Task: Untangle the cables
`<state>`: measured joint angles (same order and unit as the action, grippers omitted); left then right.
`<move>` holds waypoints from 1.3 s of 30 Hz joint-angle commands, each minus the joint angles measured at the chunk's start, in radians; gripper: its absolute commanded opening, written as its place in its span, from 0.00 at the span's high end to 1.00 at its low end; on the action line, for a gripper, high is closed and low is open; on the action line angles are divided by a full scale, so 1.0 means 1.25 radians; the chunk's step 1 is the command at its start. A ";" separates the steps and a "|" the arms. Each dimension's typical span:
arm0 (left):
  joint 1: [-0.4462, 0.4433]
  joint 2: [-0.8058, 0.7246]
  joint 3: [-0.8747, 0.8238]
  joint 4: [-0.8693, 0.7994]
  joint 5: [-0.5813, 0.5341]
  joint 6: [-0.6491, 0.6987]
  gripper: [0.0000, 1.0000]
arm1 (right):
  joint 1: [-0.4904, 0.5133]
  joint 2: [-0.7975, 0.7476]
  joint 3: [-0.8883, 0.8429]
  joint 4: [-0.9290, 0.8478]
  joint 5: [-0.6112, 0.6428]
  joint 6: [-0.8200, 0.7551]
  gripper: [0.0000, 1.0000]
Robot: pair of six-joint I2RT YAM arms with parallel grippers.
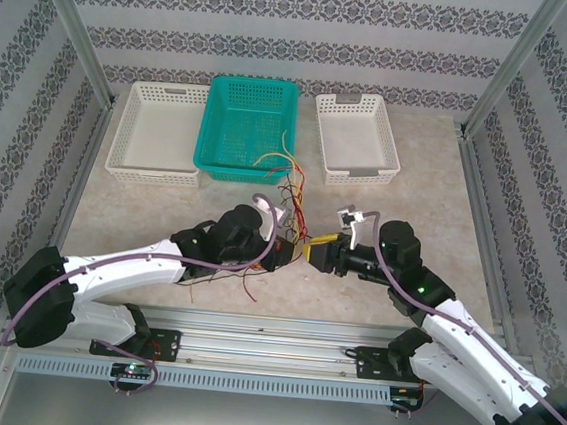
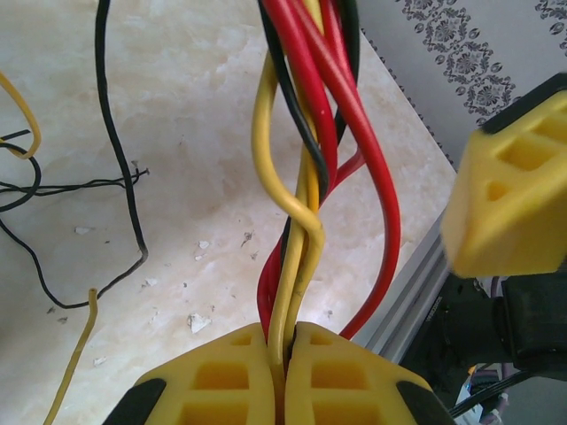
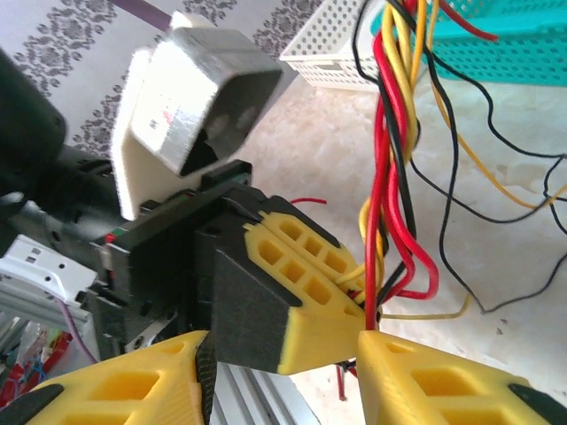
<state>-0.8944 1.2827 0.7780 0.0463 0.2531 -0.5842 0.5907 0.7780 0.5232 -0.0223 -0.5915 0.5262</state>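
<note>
Pinching twisted cables (image 2: 306, 177) (glossy, thin), the left hand (image 2: 285, 341) is clamped; right hand (image 3: 282, 347) seemingly parted.

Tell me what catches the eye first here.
A twisted braid of red, yellow and black cables sits mid-table, pinched by the left gripper, jaws shut. The right gripper, jaws open, is just to the right of that same spot. Behind, loose ends reach a bright teal basket.
</note>
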 commanded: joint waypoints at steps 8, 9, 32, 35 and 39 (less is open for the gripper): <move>0.007 0.011 0.050 -0.010 0.000 0.017 1.00 | 0.039 0.100 0.005 0.017 0.057 -0.031 0.62; 0.007 0.009 0.049 -0.011 -0.002 0.018 1.00 | 0.040 0.102 0.008 0.016 0.060 -0.033 0.69; 0.152 -0.017 0.228 -0.622 -0.108 0.143 1.00 | -0.463 -0.181 0.152 -0.279 0.246 0.102 1.00; 0.177 -0.011 0.249 -0.668 -0.111 0.171 1.00 | -0.526 -0.180 0.189 -0.264 0.235 0.130 1.00; 0.183 -0.026 0.257 -0.631 -0.072 0.184 1.00 | -0.534 -0.134 0.265 -0.250 0.239 0.140 1.00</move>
<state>-0.6735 1.2816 1.0702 -0.6933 0.1474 -0.4061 -0.0704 0.5816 0.7757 -0.3603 -0.3023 0.6617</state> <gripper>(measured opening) 0.063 0.045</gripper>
